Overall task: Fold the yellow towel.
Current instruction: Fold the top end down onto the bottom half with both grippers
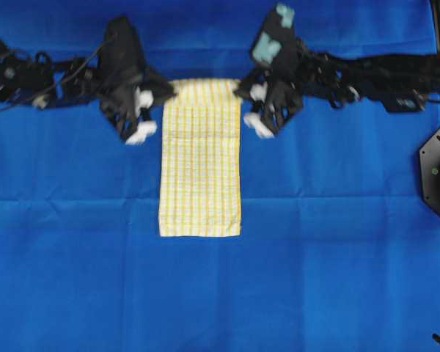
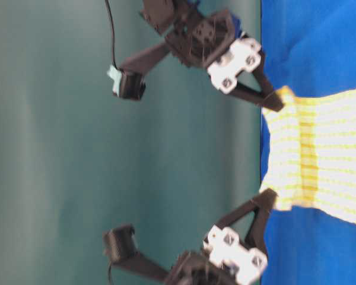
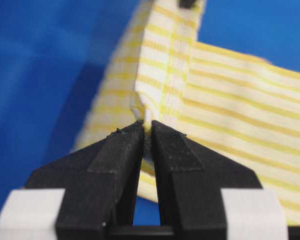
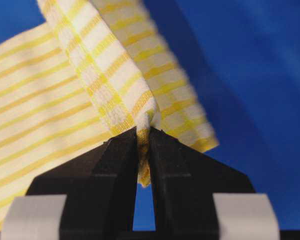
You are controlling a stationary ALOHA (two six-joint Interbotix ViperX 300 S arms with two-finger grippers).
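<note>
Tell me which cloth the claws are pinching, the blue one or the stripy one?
The stripy yellow towel. Both claws grip its top corners; the blue cloth just lies flat underneath, untouched.

A blue cloth (image 1: 337, 257) (creased) carries the yellow towel (image 1: 200, 176).

Towel (image 1: 200, 158) lies mid-tabletop on the big cloth (image 1: 73, 257) that covers the tabletop, long axis running from far edge toward near edge in the overhead view. Near end lies flat on the cloth; far end is lifted off it. Left claw (image 1: 166, 94) sits at the far-left corner of the towel, right claw (image 1: 240, 91) at the far-right corner, towel width between them. Each claw pinches its corner, cloth bunched between the fingertips. Left arm extends off to the left, right arm off to the right. Mount plate (image 1: 438, 172) at the right edge, well apart from the towel.
</note>
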